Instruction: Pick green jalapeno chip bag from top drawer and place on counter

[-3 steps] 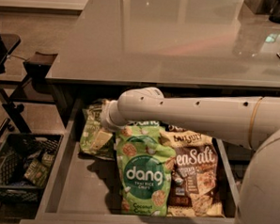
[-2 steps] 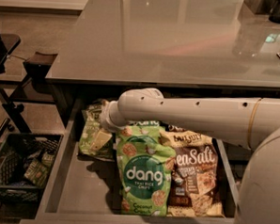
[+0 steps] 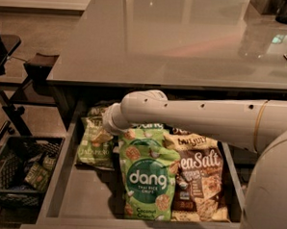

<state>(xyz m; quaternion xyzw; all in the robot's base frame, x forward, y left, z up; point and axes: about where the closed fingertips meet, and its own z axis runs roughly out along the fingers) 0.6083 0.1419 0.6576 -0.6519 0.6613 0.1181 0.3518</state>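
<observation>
In top drawer (image 3: 83, 202) below desk (image 3: 186, 41) edge, jalapeno chip bag (image 3: 94, 146) left, dang bag (image 3: 147, 179) middle, Sea Salt bag (image 3: 199, 179) right, end effector (image 3: 104, 128) at jalapeno chip bag's top

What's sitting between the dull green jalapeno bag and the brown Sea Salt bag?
The bright green dang bag, seen in the camera view. The Sea Salt bag is on its right and the jalapeno bag on its left, with the pincer at that bag's top.
</observation>
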